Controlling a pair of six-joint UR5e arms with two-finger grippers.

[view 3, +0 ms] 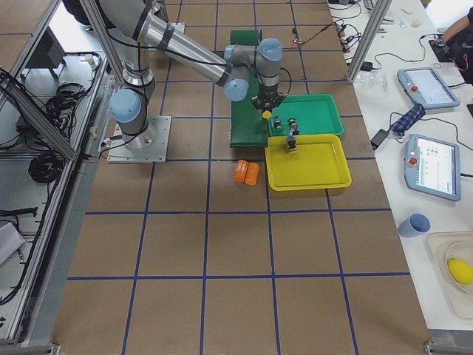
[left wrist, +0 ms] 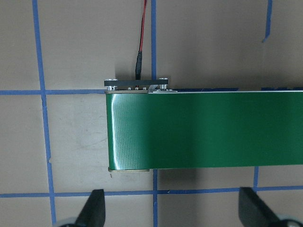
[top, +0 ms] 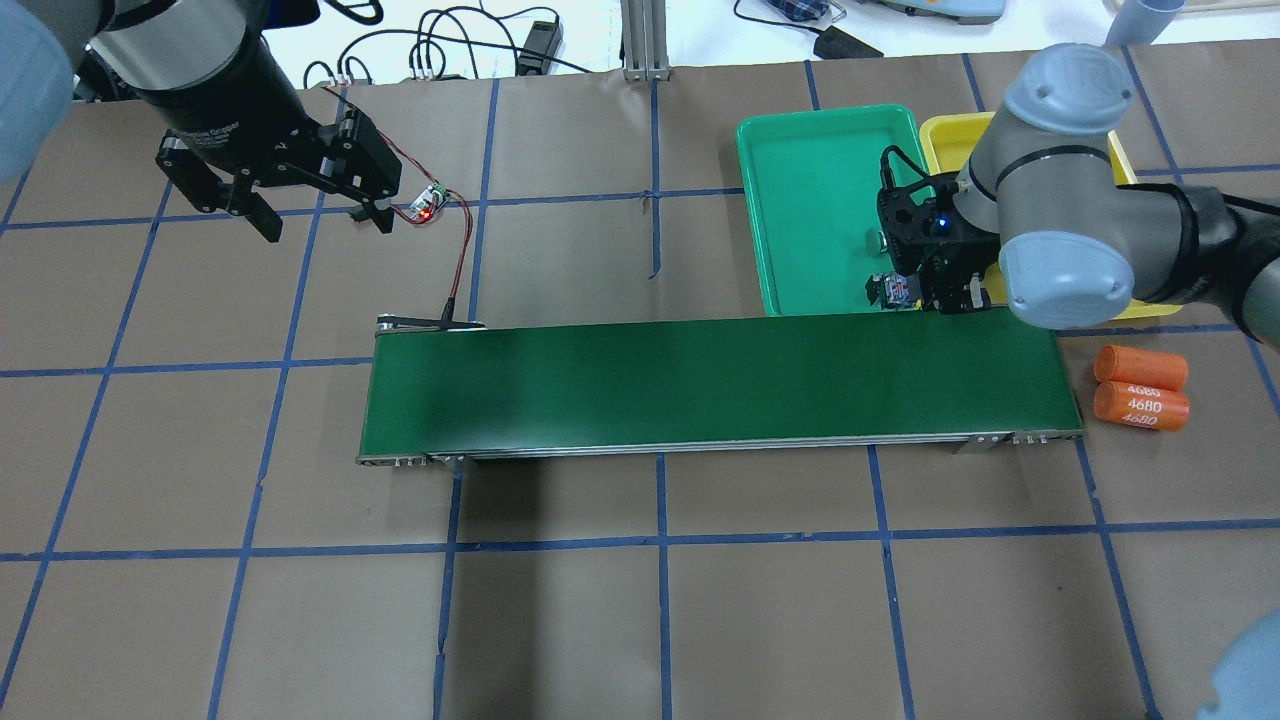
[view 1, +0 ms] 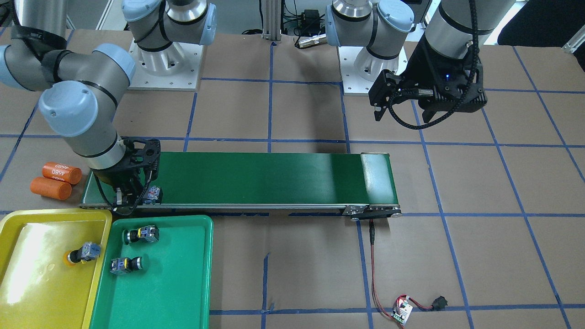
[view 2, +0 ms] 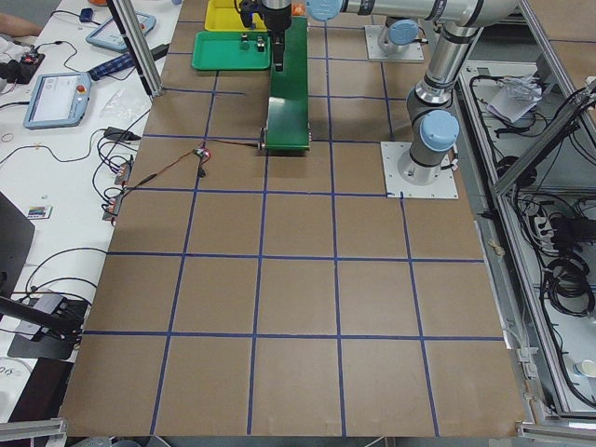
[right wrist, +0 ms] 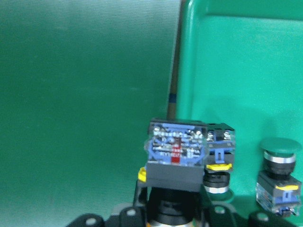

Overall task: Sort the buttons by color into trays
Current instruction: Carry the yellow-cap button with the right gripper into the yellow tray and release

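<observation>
Button (right wrist: 176,153) clamped between right jaws at conveyor (view 1: 274,178) edge; left jaws spread apart.

You have bright, even light from above. Glare whitens the yellow tray (view 1: 32,256) and streaks the belt (view 1: 338,167); shadows on the table (view 1: 297,274) are soft.

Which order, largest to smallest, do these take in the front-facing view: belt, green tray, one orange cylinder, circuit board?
1. belt
2. green tray (partly out of frame)
3. orange cylinder
4. circuit board
</observation>
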